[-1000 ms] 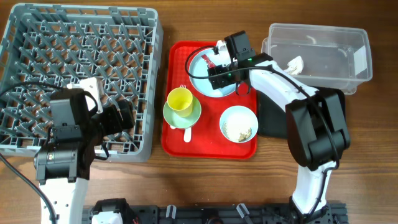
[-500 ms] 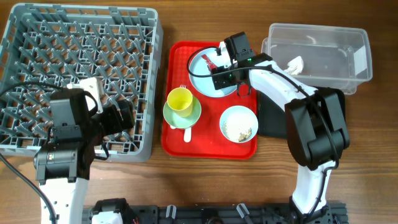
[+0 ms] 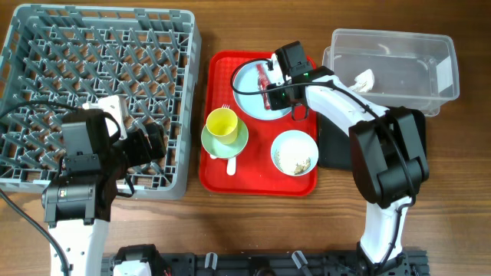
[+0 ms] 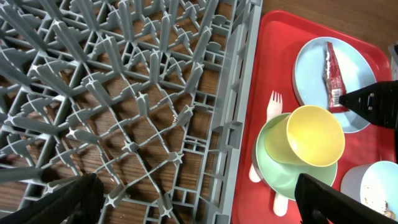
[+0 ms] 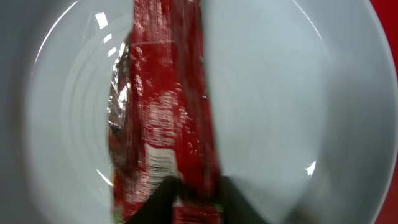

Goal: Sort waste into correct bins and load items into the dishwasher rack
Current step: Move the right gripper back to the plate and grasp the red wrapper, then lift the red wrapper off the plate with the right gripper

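Note:
The red wrapper (image 3: 263, 77) (image 5: 165, 112) lies on the pale blue plate (image 3: 247, 96) (image 5: 273, 112) at the back of the red tray. My right gripper (image 3: 269, 90) (image 5: 198, 202) is down on the plate, its two dark fingers pinched on the wrapper's near end. A yellow cup (image 3: 222, 123) (image 4: 311, 137) sits in the green saucer (image 3: 241, 142), with a white fork (image 4: 273, 102) and spoon (image 3: 231, 165) under them. Rice scraps lie in the white bowl (image 3: 294, 152). My left gripper (image 3: 153, 142) (image 4: 199, 202) hangs open over the dishwasher rack's (image 3: 92, 69) right edge, holding nothing.
The clear tub (image 3: 399, 46) at the back right holds a crumpled white napkin (image 3: 364, 78). The black tray (image 3: 331, 146) lies under my right arm, just right of the red tray (image 3: 257, 180). The rack fills the left side.
My right gripper's fingers have closed onto the red wrapper, which has turned from slanted to nearly straight on the plate. The left arm has not moved.

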Action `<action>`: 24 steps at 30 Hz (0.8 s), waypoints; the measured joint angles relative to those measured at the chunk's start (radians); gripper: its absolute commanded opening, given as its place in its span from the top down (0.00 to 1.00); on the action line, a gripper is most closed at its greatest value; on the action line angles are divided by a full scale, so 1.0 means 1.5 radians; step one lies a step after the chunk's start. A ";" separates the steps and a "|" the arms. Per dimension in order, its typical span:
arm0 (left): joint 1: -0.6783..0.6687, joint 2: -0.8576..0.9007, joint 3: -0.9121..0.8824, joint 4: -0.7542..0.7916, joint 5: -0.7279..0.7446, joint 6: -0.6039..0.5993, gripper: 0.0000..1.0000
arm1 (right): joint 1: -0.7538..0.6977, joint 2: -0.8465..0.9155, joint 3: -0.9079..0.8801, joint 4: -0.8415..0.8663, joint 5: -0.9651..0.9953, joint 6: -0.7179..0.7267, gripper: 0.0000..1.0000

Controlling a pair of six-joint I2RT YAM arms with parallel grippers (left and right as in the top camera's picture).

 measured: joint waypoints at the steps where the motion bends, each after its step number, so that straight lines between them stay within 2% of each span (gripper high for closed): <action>1: 0.000 0.000 0.000 0.000 0.000 0.000 0.00 | 0.000 0.000 0.000 0.000 0.000 0.002 0.89; 3: 0.000 0.000 0.000 0.000 0.000 0.000 0.00 | 0.000 0.000 0.000 0.000 0.000 0.003 0.96; 6: 0.000 0.000 0.000 0.000 0.000 0.000 0.00 | 0.000 -0.001 0.000 0.000 0.000 0.009 0.96; 7: 0.000 0.000 0.000 0.000 0.000 0.000 0.00 | 0.000 -0.002 0.000 0.000 0.000 0.009 0.89; 8: 0.000 0.000 0.000 0.000 0.000 0.000 0.00 | 0.000 -0.003 0.000 -0.001 0.000 0.009 0.67; 9: 0.000 0.000 0.000 0.000 0.000 0.000 0.00 | 0.000 -0.004 0.000 -0.001 0.000 0.012 0.49; 10: 0.000 0.000 0.000 0.000 0.000 0.000 0.00 | 0.000 -0.004 0.000 -0.001 -0.001 0.014 0.43; 19: 0.000 0.000 0.000 0.000 0.000 0.000 0.00 | 0.001 -0.026 0.000 0.008 -0.015 0.047 0.28; 24: 0.000 0.000 0.000 0.000 0.000 0.000 0.00 | 0.002 -0.069 0.007 0.033 -0.015 0.072 0.27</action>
